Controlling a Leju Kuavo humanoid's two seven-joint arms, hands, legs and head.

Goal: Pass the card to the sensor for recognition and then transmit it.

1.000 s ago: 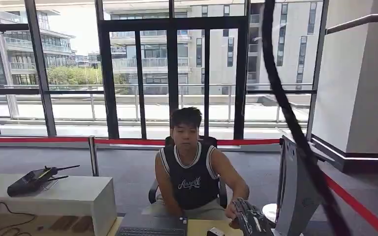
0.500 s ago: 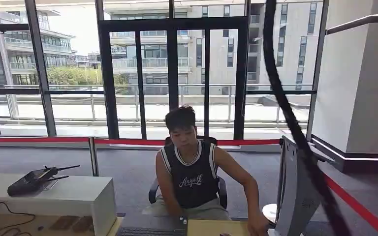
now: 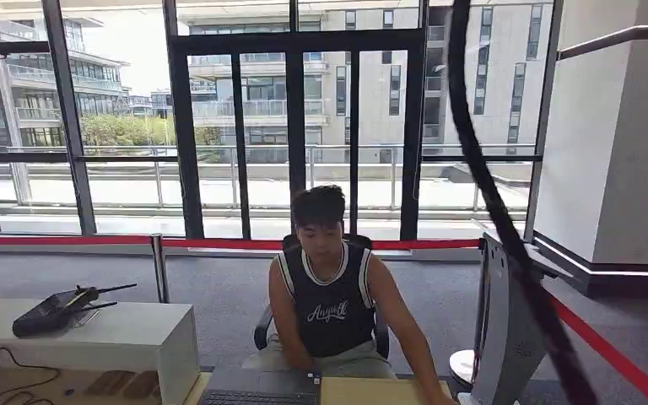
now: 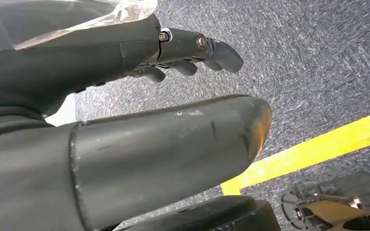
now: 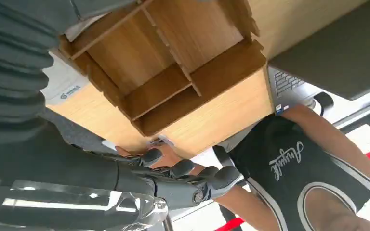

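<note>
In the right wrist view my right hand [image 5: 183, 179] hangs beside the wooden table [image 5: 221, 113], fingers stretched out and slightly curled, with nothing seen in them. The person's hand [image 5: 169, 158] lies just behind those fingers, at the table's edge. A small pale thing [image 5: 158, 141] at the person's fingertips may be the card; it is too small to tell. In the head view the person [image 3: 331, 295] sits behind the table [image 3: 380, 391] and reaches an arm down to the right. My left hand [image 4: 188, 50] hangs over grey carpet, fingers loose and holding nothing.
A wooden desk organiser [image 5: 168, 72] stands on the table beside a laptop [image 3: 257, 390]. A grey upright stand [image 3: 506, 337] rises at the right, with a black cable [image 3: 489, 186] across it. A white counter [image 3: 93, 337] carries a black device [image 3: 59, 308]. A yellow line [image 4: 313, 151] marks the floor.
My right hand, seen a second ago next to the person's hand at the bottom of the head view, has dropped out of that view. The person leaned and now reaches lower to the right.
</note>
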